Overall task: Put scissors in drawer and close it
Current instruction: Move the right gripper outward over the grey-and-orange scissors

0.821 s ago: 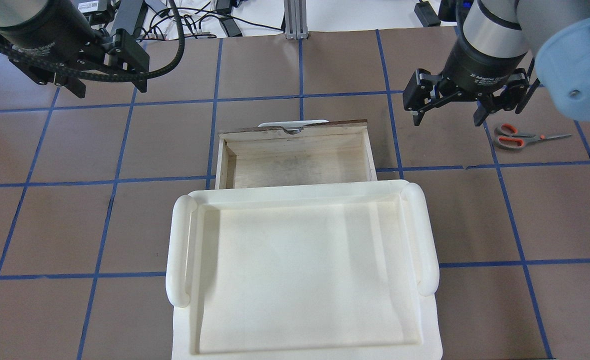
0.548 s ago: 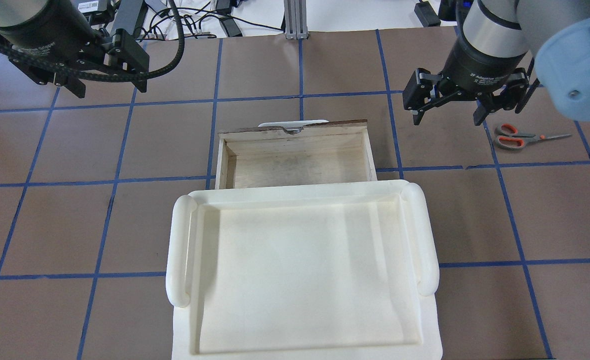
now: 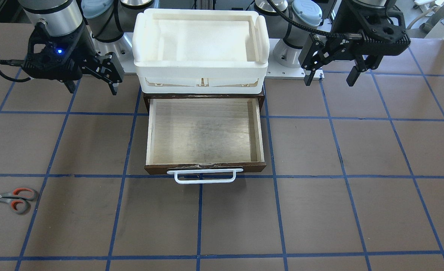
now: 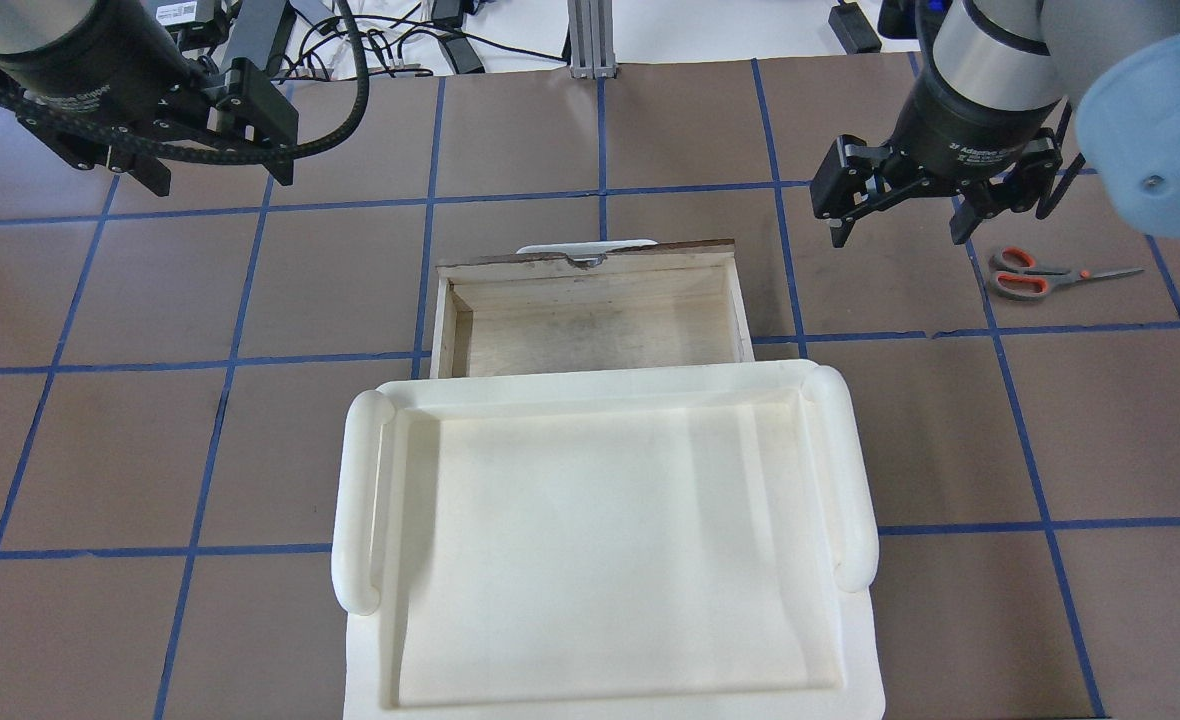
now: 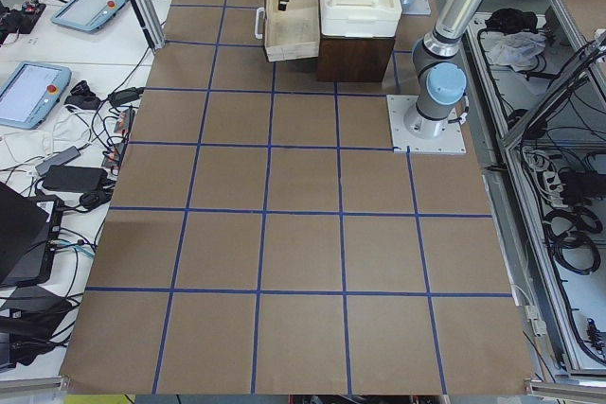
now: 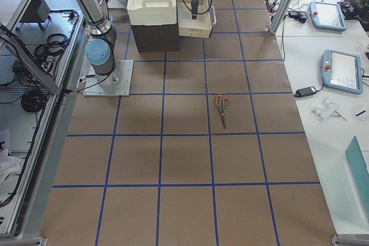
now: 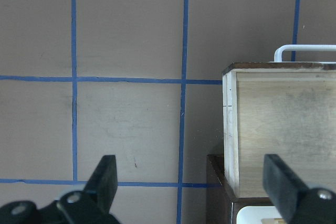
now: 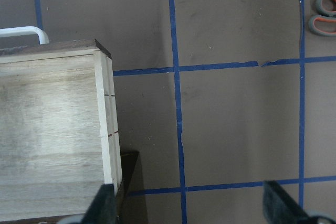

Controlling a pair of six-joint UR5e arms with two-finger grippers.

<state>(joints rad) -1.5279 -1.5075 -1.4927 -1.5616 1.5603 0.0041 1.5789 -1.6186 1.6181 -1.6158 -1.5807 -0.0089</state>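
The scissors (image 4: 1016,273), grey handles lined orange, lie flat on the brown table at the right, blades pointing right; they also show in the front view (image 3: 14,198) and at the right wrist view's top corner (image 8: 324,13). The drawer (image 4: 590,322) is pulled open and empty, pale wood inside (image 3: 203,131), with its white bar handle (image 3: 205,176) at the front. My right gripper (image 4: 897,238) is open and empty, hovering between the drawer and the scissors, just left of the handles. My left gripper (image 4: 222,183) is open and empty, above the table left of the drawer.
A white plastic bin (image 4: 355,500) sits on top of the dark cabinet that holds the drawer (image 3: 201,75). Blue tape lines grid the brown table. Cables and tablets lie beyond the table's far edge.
My right gripper has shifted slightly right and away, toward the scissors. The left arm, scissors and drawer have not moved.
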